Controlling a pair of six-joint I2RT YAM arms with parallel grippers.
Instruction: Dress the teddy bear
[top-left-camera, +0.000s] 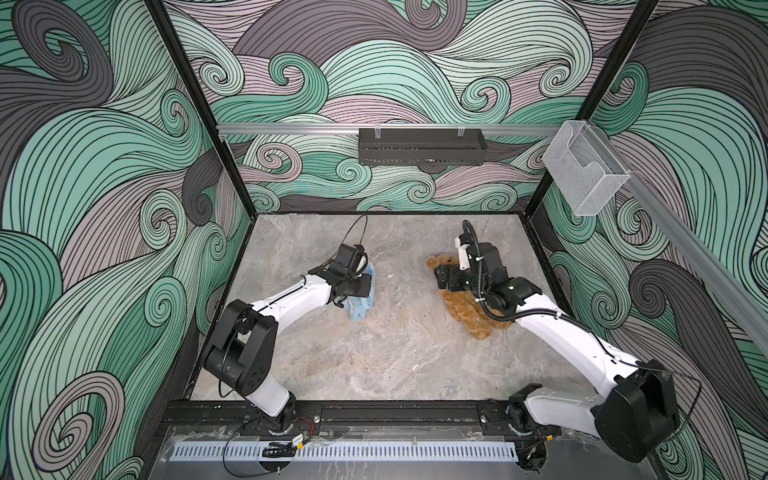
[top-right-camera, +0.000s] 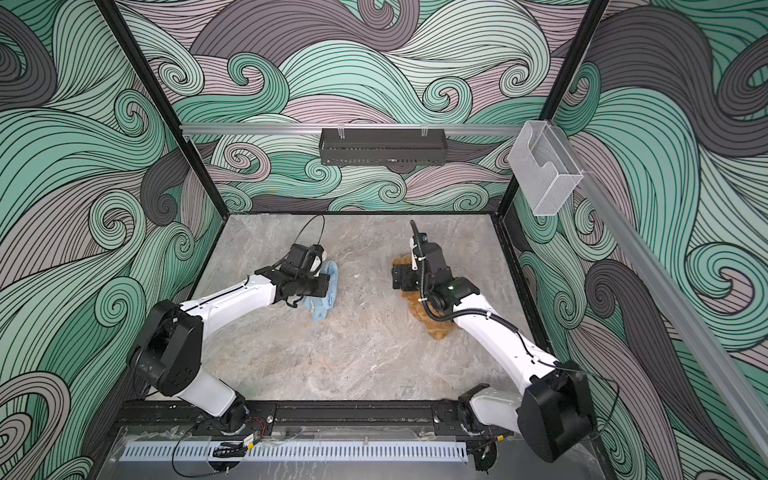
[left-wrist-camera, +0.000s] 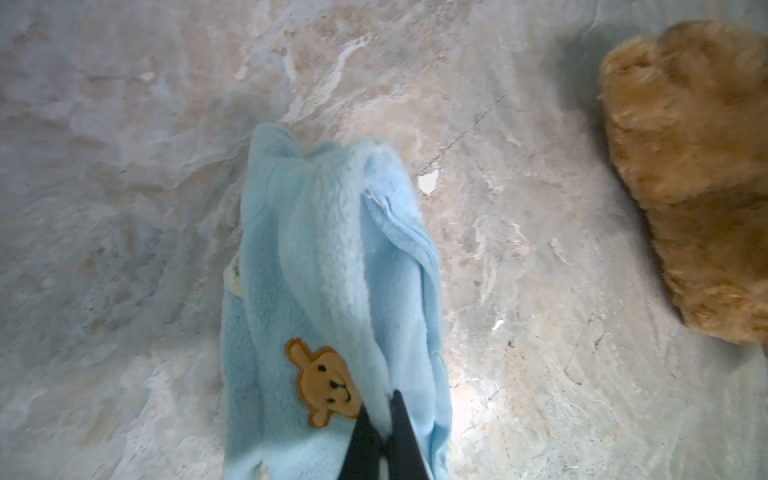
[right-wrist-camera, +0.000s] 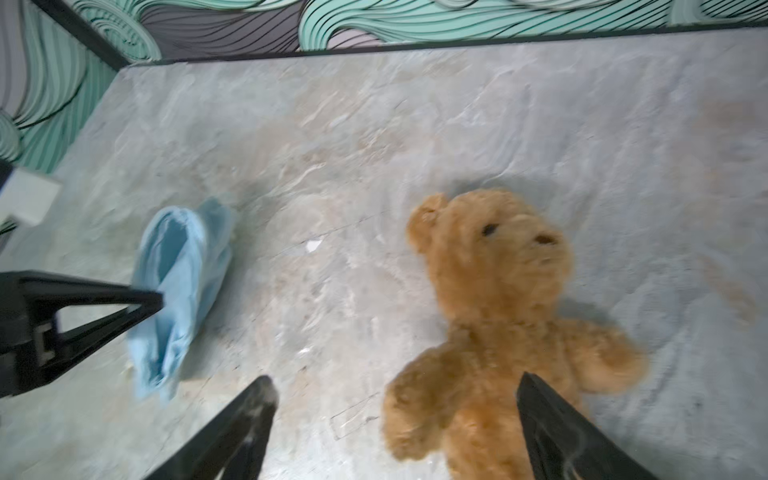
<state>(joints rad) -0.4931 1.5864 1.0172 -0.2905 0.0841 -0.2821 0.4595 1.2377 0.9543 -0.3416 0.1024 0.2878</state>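
In both top views the teddy bear (top-left-camera: 467, 312) (top-right-camera: 432, 322) is mostly covered by the right arm (top-left-camera: 552, 328); face not seen. The blue garment (top-left-camera: 362, 311) is partly hidden under the left arm (top-left-camera: 299, 296). In the left wrist view the bear is cut by the frame edge, and the garment's bear patch (left-wrist-camera: 322, 380) is partly covered by the left gripper (left-wrist-camera: 380, 403), itself seen as tips only. In the right wrist view the bear's legs are cut off, fur is blurred, and the right gripper (right-wrist-camera: 395, 382) is cropped to fingertips
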